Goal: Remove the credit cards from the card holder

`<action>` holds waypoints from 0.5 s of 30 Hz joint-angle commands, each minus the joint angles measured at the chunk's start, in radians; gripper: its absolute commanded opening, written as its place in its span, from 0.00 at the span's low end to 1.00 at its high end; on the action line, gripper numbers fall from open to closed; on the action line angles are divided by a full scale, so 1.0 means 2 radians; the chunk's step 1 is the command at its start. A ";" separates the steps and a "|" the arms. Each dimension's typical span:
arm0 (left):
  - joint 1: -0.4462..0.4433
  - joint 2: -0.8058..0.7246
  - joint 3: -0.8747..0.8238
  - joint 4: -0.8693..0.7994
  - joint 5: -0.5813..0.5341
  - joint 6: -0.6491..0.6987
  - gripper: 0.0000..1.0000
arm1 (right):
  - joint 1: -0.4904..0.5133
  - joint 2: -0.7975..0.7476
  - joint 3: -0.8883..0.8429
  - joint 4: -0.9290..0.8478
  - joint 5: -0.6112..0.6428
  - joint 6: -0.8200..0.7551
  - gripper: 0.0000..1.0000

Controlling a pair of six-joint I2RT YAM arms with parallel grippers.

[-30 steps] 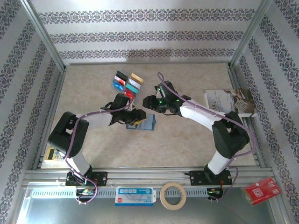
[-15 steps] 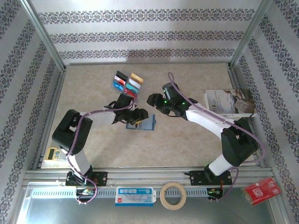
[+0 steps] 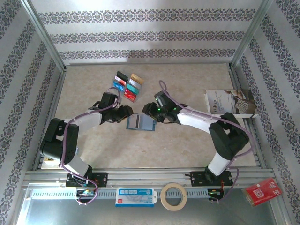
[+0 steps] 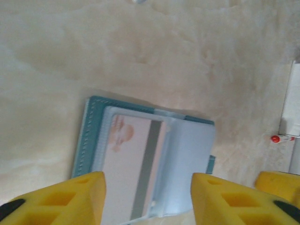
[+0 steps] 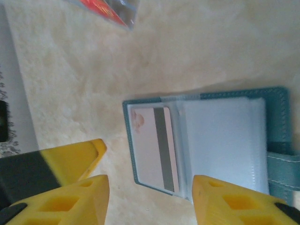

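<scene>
Since a second ago, the left hand (image 3: 125, 113) is backing off leftward, leaving the slate-blue bifold card holder (image 3: 140, 123) lying open and uncovered on the beige bench (image 3: 187, 150). One pale plastic credit card with a dark stripe (image 4: 129, 178) is sitting in its left pocket. Just beyond, the left hand and the right hand (image 3: 148, 110) are hovering, fingers spread, gripping nothing. Farther back, removed cards in assorted colours (image 3: 127, 84) are lying clustered. Extraction seems midway: next, one hand is needing to pin the holder while the other pinches that card's edge.
</scene>
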 commanded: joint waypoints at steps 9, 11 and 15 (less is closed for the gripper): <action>0.002 0.029 0.011 -0.019 0.016 0.023 0.41 | 0.031 0.087 0.039 0.048 -0.009 0.019 0.30; 0.001 0.032 0.014 -0.021 0.017 0.024 0.39 | 0.031 0.094 0.043 0.047 -0.008 0.015 0.27; 0.002 0.035 0.017 -0.021 0.021 0.023 0.34 | 0.029 0.103 0.045 0.047 -0.008 0.013 0.23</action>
